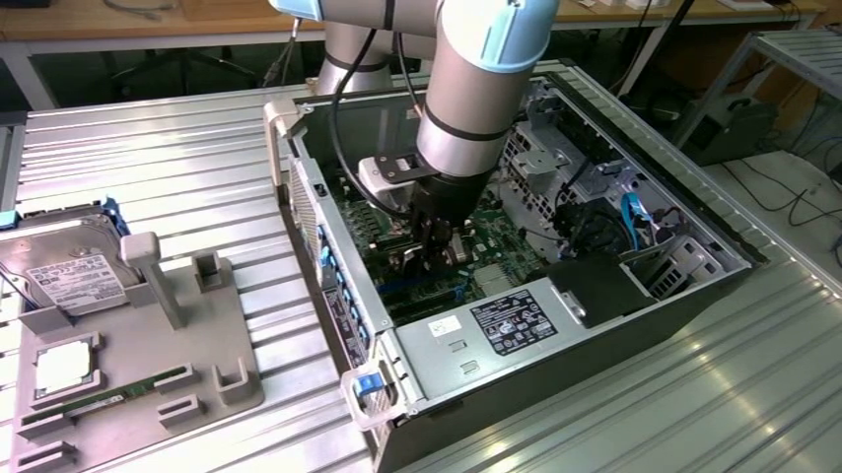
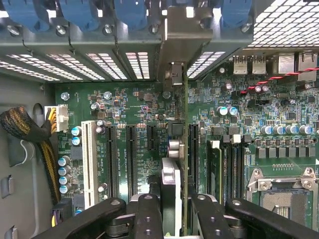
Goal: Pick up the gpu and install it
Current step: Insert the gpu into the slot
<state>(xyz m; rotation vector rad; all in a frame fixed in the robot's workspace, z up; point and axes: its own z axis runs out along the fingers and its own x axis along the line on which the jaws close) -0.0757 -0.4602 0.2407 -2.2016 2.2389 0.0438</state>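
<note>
The gripper (image 2: 174, 216), clamped on the graphics card (image 2: 185, 164), should hold it upright, square over the slot (image 2: 193, 144), pressing evenly

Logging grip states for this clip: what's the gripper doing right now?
Gripper: closed on the thin, flat gpu card with a silvery metal end bracket, holding it edge-on over the green motherboard.

A ribbed metal table (image 1: 158, 158) is spreading under everything, catching bright light at the exterior view's lower right. A wooden workbench (image 1: 132, 25) is running along the back, and cables (image 1: 770, 187) are lying on the floor (image 1: 815, 212) near a metal rack (image 1: 803, 49).
</note>
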